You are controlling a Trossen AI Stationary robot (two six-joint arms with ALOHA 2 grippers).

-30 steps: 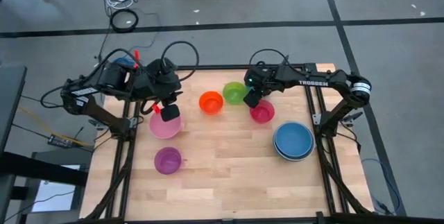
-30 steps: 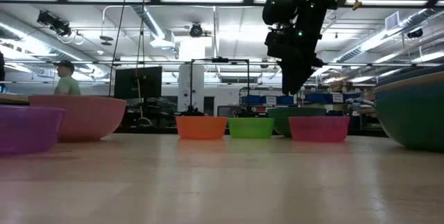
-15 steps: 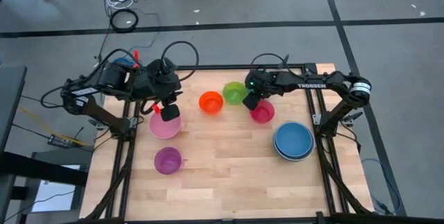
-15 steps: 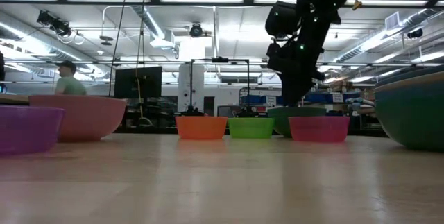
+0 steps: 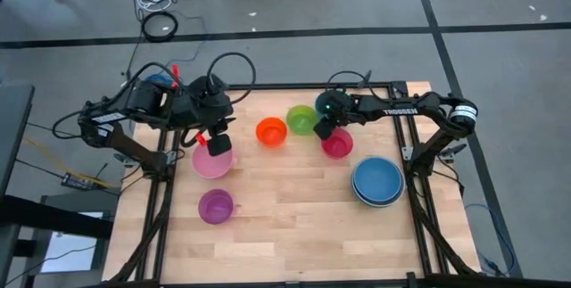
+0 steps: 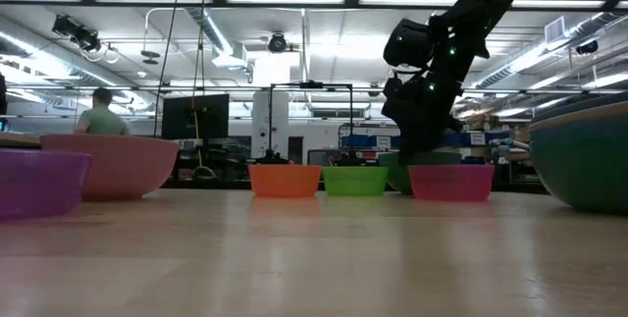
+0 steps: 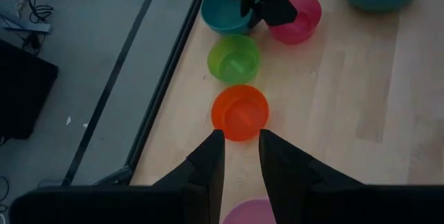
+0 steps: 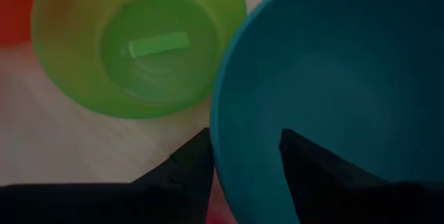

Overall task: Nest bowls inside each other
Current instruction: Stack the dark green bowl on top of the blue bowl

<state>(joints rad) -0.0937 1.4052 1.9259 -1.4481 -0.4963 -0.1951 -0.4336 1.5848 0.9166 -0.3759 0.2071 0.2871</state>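
My right gripper (image 8: 239, 172) is low over the teal bowl (image 8: 326, 78). It is open, one finger outside the bowl's rim and one inside. The teal bowl stands on the table beside the lime bowl (image 5: 302, 119) and the magenta bowl (image 5: 337, 144). An orange bowl (image 5: 271, 131) stands left of the lime one. My left gripper (image 7: 241, 160) hangs open and empty above the pink bowl (image 5: 211, 161). A purple bowl (image 5: 216, 206) sits nearer the front. Two blue bowls (image 5: 377, 181) are stacked at the right. My right gripper straddles the teal bowl's rim (image 8: 219, 137) on the side next to the lime bowl, slanting down from above. One finger (image 8: 193, 165) is outside the wall and the other (image 8: 309, 172) is inside the hollow. I cannot tell whether either finger touches the rim. The bowl stands on the table.
The wooden table (image 5: 294, 226) has free room in its middle and near half. Black frame rails (image 5: 419, 217) run along both sides. In the low view, a person (image 6: 101, 116) stands far off in the room behind.
My right gripper has come down from above the magenta bowl's height to the teal bowl and tipped a little steeper. The bowls have kept their places.
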